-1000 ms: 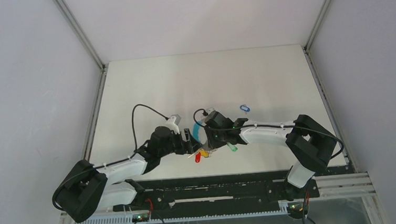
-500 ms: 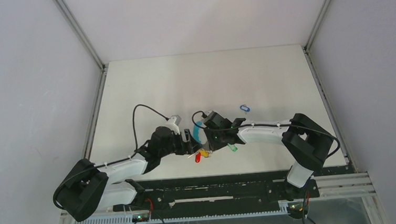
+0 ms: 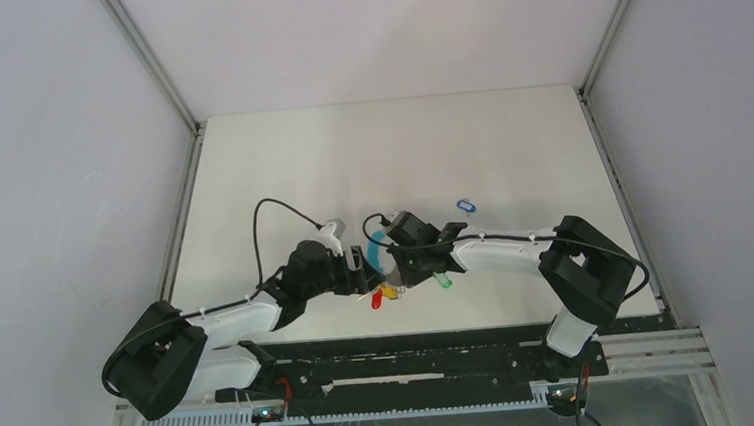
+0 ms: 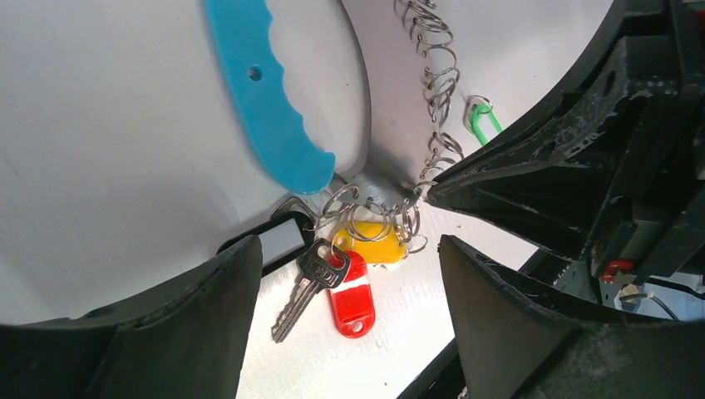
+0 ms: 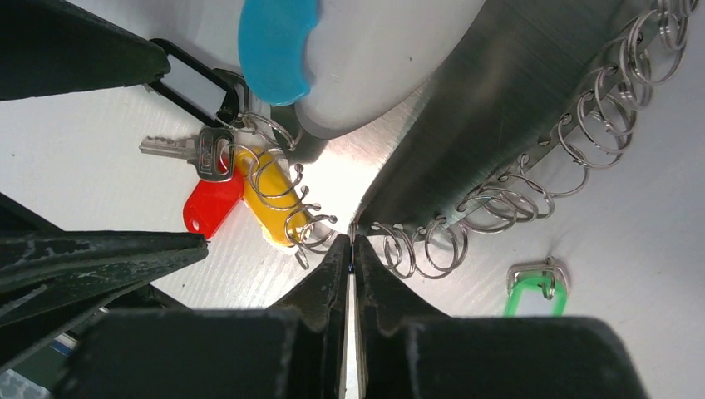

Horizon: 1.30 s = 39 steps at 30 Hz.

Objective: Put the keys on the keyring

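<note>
Close together over the near part of the white table [image 3: 509, 144], the two arms meet at the keyring [image 5: 465, 141]. The right gripper [image 5: 350, 249] has its fingers pressed together on the edge of the grey metal hoop, right where the fringe of silver links [image 5: 599, 108] ends. The left gripper [image 4: 347, 274] stands wide open with nothing in its grasp. Its two black fingers [image 4: 166, 332] straddle the bunch of keys [image 4: 332, 274] lying on the table. That bunch is a red tag [image 4: 352, 297], a yellow tag [image 4: 372, 247], a black-framed tag [image 4: 280, 240] and one silver key [image 4: 301, 291], gathered on small rings at the hoop's end. The light-blue sleeve [image 4: 266, 108] curves away from the bunch along the hoop. A green tag [image 5: 532, 299] lies just beside the links on its own small ring; whether it is joined to the hoop cannot be told. A small blue tag [image 3: 466, 206] lies well apart, farther back on the table.
</note>
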Tool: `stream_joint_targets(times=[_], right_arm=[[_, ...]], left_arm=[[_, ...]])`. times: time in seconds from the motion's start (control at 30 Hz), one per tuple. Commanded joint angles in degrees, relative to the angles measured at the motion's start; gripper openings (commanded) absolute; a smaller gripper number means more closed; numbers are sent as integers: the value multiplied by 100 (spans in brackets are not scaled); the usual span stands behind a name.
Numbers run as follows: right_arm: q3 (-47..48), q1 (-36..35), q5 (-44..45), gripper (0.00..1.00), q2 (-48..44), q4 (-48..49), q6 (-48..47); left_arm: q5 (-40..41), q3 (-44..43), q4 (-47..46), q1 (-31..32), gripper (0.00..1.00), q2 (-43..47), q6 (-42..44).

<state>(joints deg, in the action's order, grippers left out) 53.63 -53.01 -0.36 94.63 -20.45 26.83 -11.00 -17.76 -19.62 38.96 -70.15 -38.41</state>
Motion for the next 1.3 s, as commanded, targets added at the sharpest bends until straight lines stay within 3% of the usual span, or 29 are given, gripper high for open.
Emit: stream_joint_targets(times=[0.0,0.3,0.6,0.77,0.93,1.1,1.27], right_arm=[[298,-46,164,0,-455,-213,-594],[437,-29,432,0,-1553,-423,-1800],[579,-15,260,0,-2227,-526,-3038],[604,-10,-15,0,-2532,-385,-3981],[413,51,-947,0,-2793,16,-4805],[289,454,-2255,0,-2774,291,-5142],[182,637,-2560,0,-2811,366,-5172]], left_arm=[[-67,39,-291,33,82,196,313],[244,45,-57,24,81,1431,1591],[66,277,-862,24,84,2075,2767],[-143,272,-1524,24,84,1854,2954],[-560,39,-2117,24,81,1087,3225],[-1267,-472,-1958,7,81,603,3457],[-1821,-412,-1975,-102,64,673,3773]])
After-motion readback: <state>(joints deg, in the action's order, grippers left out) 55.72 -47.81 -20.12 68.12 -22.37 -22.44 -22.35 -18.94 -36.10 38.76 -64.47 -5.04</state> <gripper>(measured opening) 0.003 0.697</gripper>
